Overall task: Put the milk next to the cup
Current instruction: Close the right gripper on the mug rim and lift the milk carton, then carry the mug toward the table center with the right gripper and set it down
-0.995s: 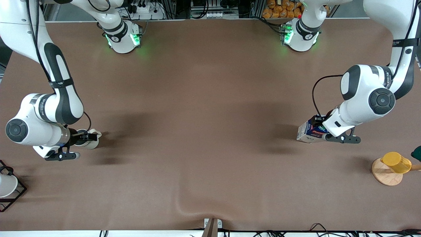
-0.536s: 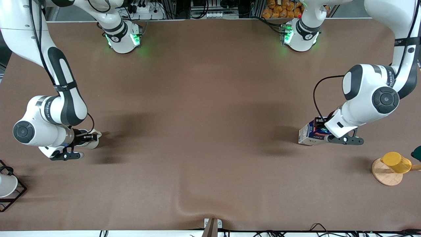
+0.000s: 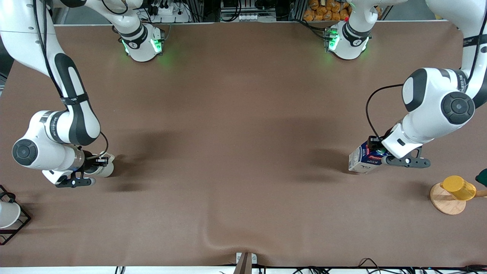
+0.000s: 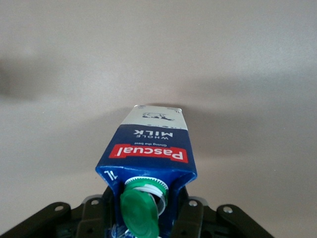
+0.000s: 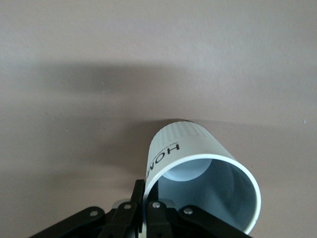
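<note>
The milk (image 3: 362, 160) is a dark-blue carton with a red band and a green cap, tilted low over the table toward the left arm's end. My left gripper (image 3: 376, 154) is shut on its top. In the left wrist view, the fingers clamp the gable of the milk (image 4: 148, 151) on both sides by the cap. The cup (image 3: 105, 169) is a cream mug with dark lettering, toward the right arm's end. My right gripper (image 3: 97, 161) is shut on its rim. In the right wrist view, the cup (image 5: 185, 148) is tilted, with one finger inside and one outside.
A yellow plastic cup (image 3: 459, 187) hangs on a wooden stand with a round base near the left arm's end. A white cup (image 3: 5, 215) sits in a black wire rack (image 3: 21, 224) at the right arm's end. A cloth ridge (image 3: 217, 240) rises near the front edge.
My left gripper has carried the milk a little toward the left arm's end and lower in view. My right gripper has shifted slightly with the cup.
</note>
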Robot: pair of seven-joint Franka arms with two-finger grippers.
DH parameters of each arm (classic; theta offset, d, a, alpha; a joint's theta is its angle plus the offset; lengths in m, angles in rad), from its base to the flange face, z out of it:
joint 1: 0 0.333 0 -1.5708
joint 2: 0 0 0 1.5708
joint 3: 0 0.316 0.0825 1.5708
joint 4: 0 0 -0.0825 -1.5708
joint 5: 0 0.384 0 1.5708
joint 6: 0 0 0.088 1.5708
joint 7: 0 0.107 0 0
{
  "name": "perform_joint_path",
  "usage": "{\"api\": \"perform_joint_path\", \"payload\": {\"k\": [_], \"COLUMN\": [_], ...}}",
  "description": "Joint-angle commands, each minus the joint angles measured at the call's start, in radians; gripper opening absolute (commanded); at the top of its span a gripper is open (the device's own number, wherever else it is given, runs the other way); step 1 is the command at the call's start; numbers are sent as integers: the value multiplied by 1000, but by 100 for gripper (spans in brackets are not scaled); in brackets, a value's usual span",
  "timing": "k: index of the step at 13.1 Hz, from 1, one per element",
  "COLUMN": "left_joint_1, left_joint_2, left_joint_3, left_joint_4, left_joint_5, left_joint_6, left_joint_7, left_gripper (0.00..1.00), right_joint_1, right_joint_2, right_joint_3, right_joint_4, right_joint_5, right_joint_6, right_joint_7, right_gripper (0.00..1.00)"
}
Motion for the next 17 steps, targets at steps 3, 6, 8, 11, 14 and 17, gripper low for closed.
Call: {"api": "perform_joint_path", "payload": {"k": [3,6,8,11,14,17], "left_joint_1": [-5,-5,-7,-7,-7,-9], "left_joint_2": [-18,-16,-16,-16,-15,-15], "left_joint_3": [-1,-15,-32,-60,-77,-89], "left_joint_4": [54,95,105,109,111,115], "left_joint_5": [0,0,-1,0,0,0], "left_joint_6": [-87,-136,-150,-164,-164,-166], "left_joint_7": [2,-16,-43,-102,-134,-152], "left_gripper": [47,47,47,47,47,47], "right_joint_1": [110,231,310,464,570,653], "right_joint_2": [-37,-16,1,67,135,147], "right_joint_3": [4,4,26,53,53,53], "right_joint_4": [88,139,144,240,323,325], "right_joint_5": [3,10,17,41,43,40], "right_joint_6": [-16,-13,-3,-5,-3,70], "right_joint_7": [-44,-48,-90,-96,-122,-233], "right_gripper": [0,0,0,0,0,0]}}
